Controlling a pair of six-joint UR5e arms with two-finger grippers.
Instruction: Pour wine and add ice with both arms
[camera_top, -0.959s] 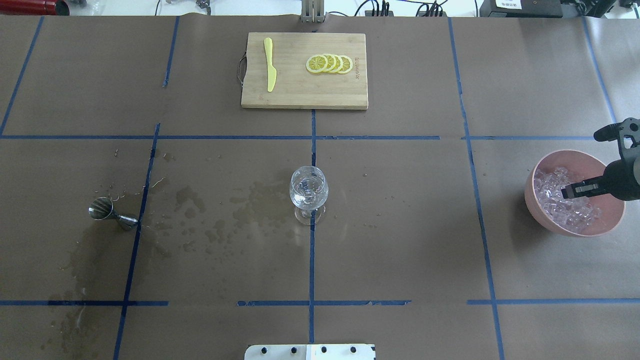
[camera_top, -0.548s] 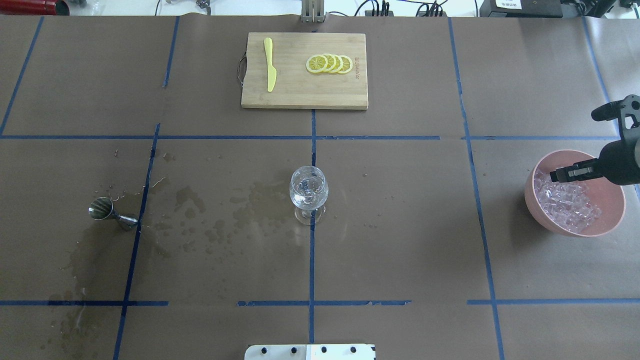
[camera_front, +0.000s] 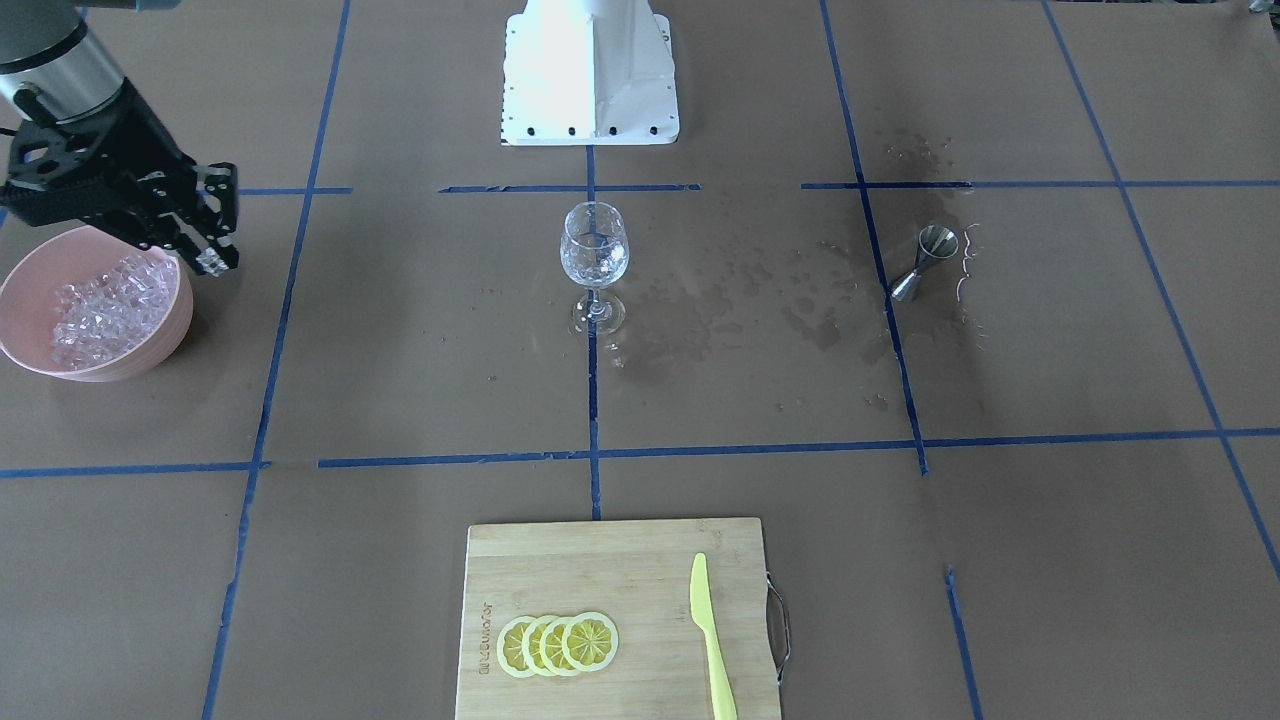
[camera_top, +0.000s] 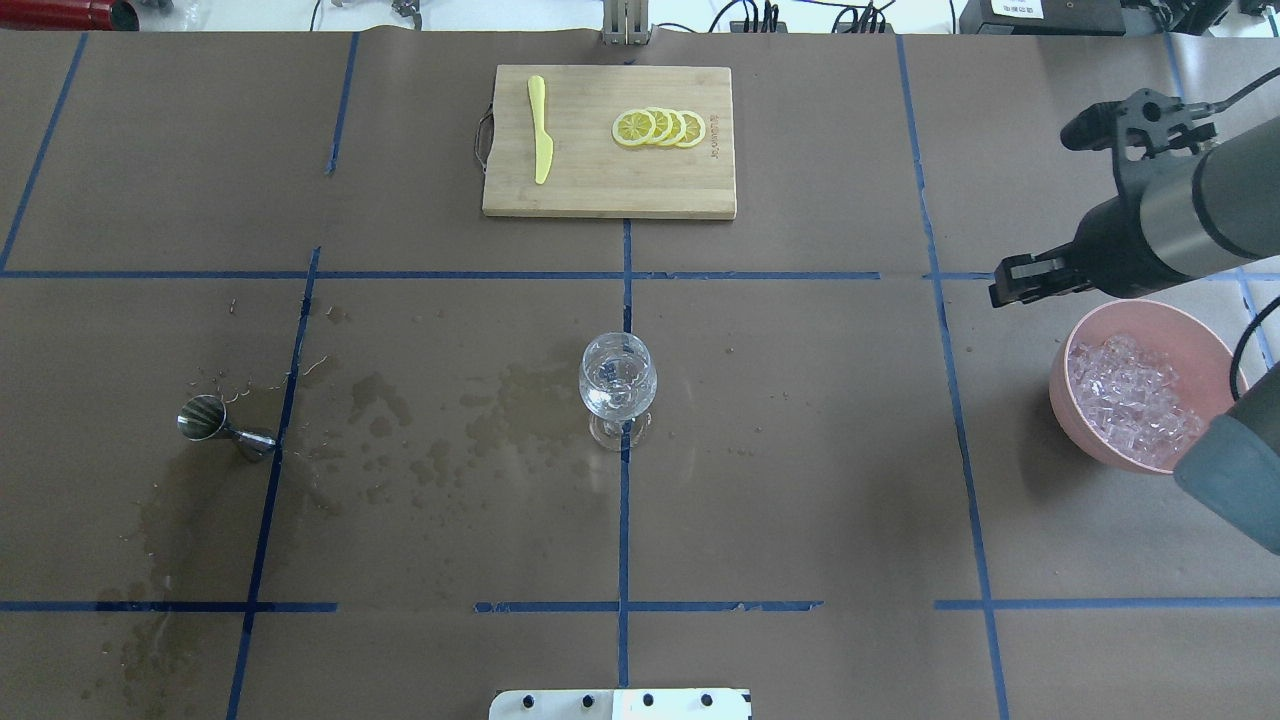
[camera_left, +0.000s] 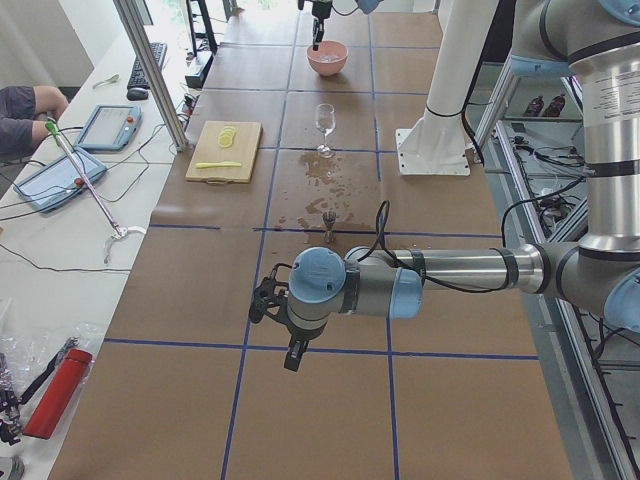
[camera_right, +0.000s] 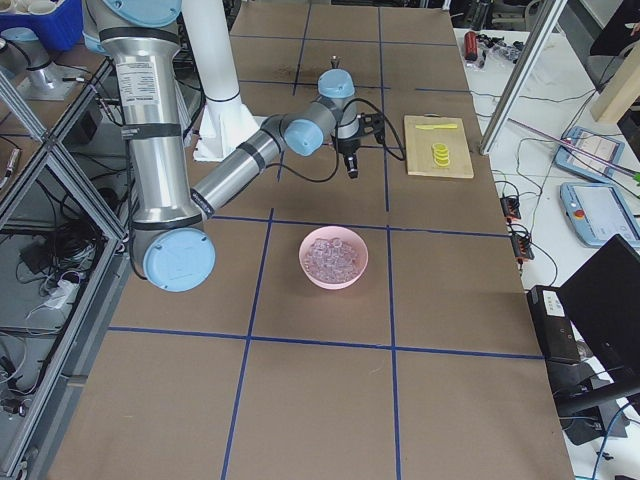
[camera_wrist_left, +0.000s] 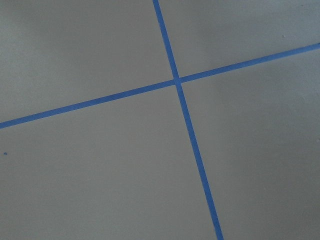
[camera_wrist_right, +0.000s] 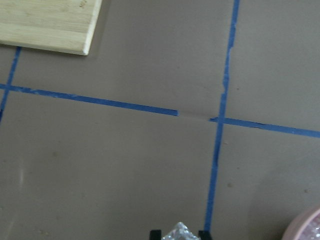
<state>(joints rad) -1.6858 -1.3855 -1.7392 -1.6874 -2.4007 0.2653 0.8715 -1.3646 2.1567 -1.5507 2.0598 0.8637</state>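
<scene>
My right gripper (camera_top: 1004, 284) is shut on a small clear ice cube (camera_front: 209, 262) and holds it in the air just past the rim of the pink bowl (camera_top: 1060, 375), on the glass's side. The cube shows between the fingertips in the right wrist view (camera_wrist_right: 179, 233). The bowl holds a heap of ice (camera_top: 1130, 395). The clear stemmed wine glass (camera_top: 618, 385) stands upright at the table's middle, far from the gripper, with some clear content. My left gripper (camera_left: 292, 352) hangs over bare paper at the left end; I cannot tell whether it is open.
A steel jigger (camera_top: 215, 425) stands upright at the left, among wet stains (camera_top: 440, 440). A bamboo cutting board (camera_top: 610, 195) at the far side carries lemon slices (camera_top: 658, 128) and a yellow knife (camera_top: 540, 130). The white robot base (camera_front: 590, 70) is at the near edge.
My right gripper has risen out of the ice bowl and moved left and away from it, carrying an ice cube. The glass, jigger and board have not moved.
</scene>
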